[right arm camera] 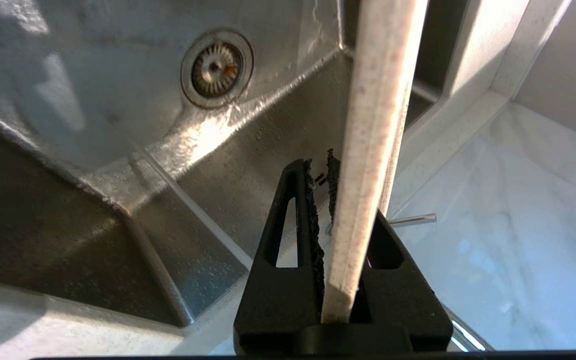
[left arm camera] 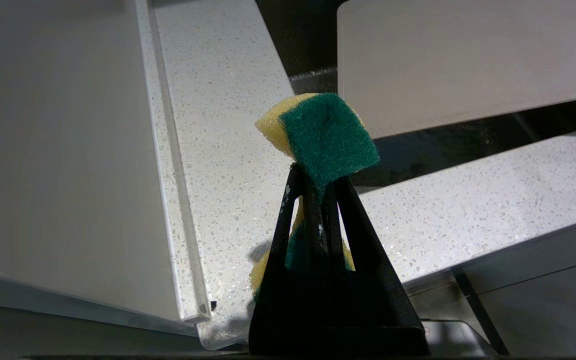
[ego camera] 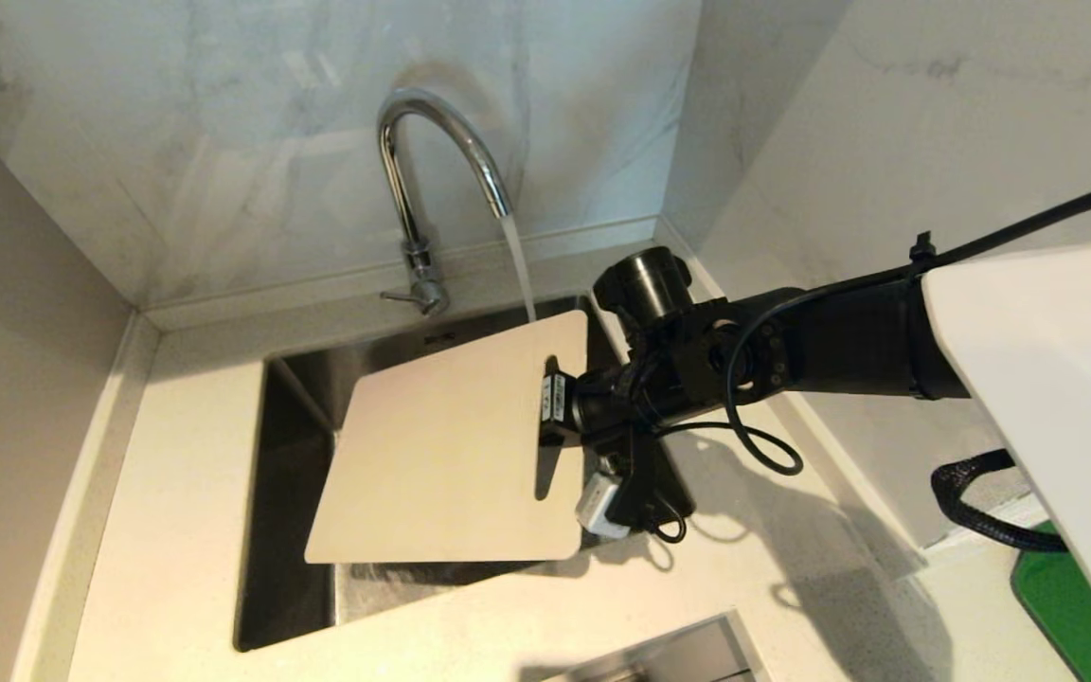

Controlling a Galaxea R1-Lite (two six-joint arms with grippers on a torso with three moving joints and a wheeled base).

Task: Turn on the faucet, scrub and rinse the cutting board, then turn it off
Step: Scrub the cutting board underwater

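The chrome faucet (ego camera: 432, 161) stands behind the sink (ego camera: 290, 493), with its side lever (ego camera: 403, 297) at the base. Water (ego camera: 519, 265) runs from the spout down past the far edge of the cutting board. The cream cutting board (ego camera: 451, 445) hangs tilted over the basin. My right gripper (ego camera: 555, 403) is shut on its slotted handle end. In the right wrist view the board's edge (right arm camera: 378, 100) runs up between the right gripper's (right arm camera: 318, 170) fingers. My left gripper (left arm camera: 318, 175), outside the head view, is shut on a yellow-and-green sponge (left arm camera: 325, 132).
Speckled white counter (ego camera: 176, 530) surrounds the sink, with marble walls behind and to the right. The drain (right arm camera: 216, 68) shows in the wet basin floor. A green flat thing (ego camera: 1066, 606) lies at the lower right, and a metal edge (ego camera: 669, 654) at the near counter.
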